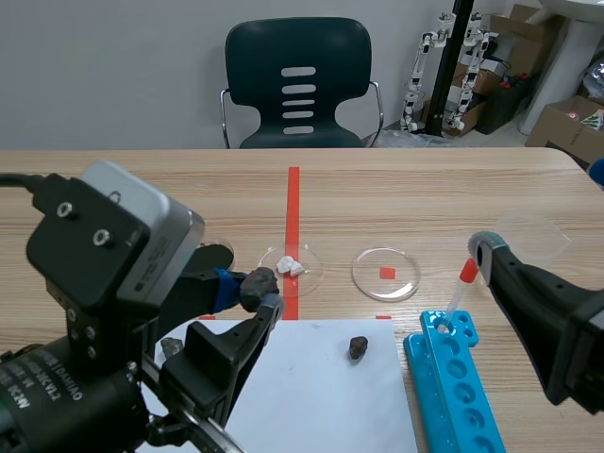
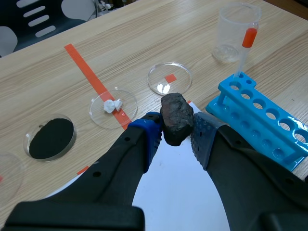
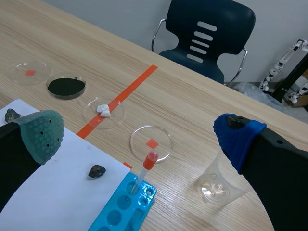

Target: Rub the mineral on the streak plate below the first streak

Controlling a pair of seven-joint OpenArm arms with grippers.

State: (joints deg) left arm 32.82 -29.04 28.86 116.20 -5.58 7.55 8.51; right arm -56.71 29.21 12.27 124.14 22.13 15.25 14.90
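- White sheet (image 1: 311, 396): flat on the table at the robot's edge; it serves as the reference for all entries below.
- Blue tube rack (image 1: 455, 382): just beside the sheet's right edge. An orange-capped tube (image 1: 463, 281) stands tilted in its far end.
- Left gripper (image 2: 177, 137): over the sheet's far left corner, with both pads pinching the mineral (image 2: 176, 118), a dark, rough lump. The lump does not touch the sheet.
- Small dark rock (image 1: 358, 347): lies loose on the sheet, toward its far right.
- Grey rock (image 1: 171, 347): at the sheet's left edge.
- Right gripper (image 3: 139, 134): to the right of the sheet, past the rack; its fingers are spread wide with nothing between them.
- Petri dish with white pieces (image 1: 291, 265): just beyond the sheet's far edge, on the red tape line.
- Empty petri dish (image 1: 385, 275): beyond the sheet's far right corner, over a red square.
- Dish of black powder (image 2: 50, 139): beyond the sheet, to its far left.
- Clear beaker (image 3: 219, 184): well to the right of the sheet, past the rack.
- Dark chair (image 1: 298, 85): behind the table, far beyond the sheet.
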